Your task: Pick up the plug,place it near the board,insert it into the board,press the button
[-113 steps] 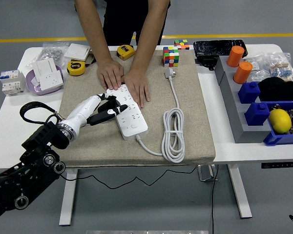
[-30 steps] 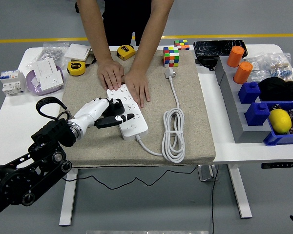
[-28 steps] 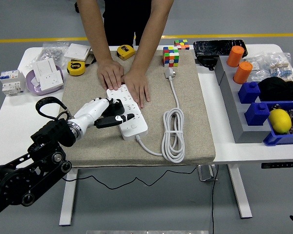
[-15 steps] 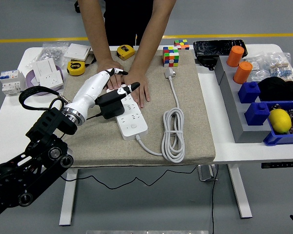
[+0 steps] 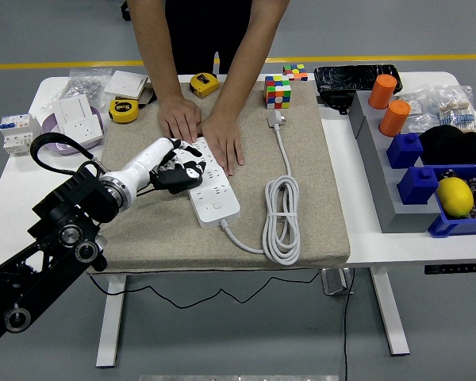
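Observation:
A white power strip (image 5: pixel 216 195) lies diagonally on the beige mat (image 5: pixel 317 198). At its far end, a person's two hands (image 5: pixel 180 119) (image 5: pixel 224 144) press flat on it. My left hand (image 5: pixel 173 164) reaches in from the left and is shut on a black plug (image 5: pixel 177 178), held low over the strip's left edge near its middle sockets. The plug touches or nearly touches the strip; whether its pins are in a socket is hidden. The strip's white cable (image 5: pixel 282 214) lies coiled to the right and ends in a white plug (image 5: pixel 276 119).
A Rubik's cube (image 5: pixel 278 91) stands at the mat's far edge. Two yellow tape measures (image 5: pixel 124 110) (image 5: pixel 204 83) and wall sockets (image 5: pixel 78 123) lie at the back left. A grey rack with orange cylinders (image 5: pixel 384 91), blue bins and a lemon (image 5: pixel 454 196) fills the right side.
My left hand was wide open over the black plug at the strip's left edge half a second ago, and has now closed on it. The person's hands have stayed put.

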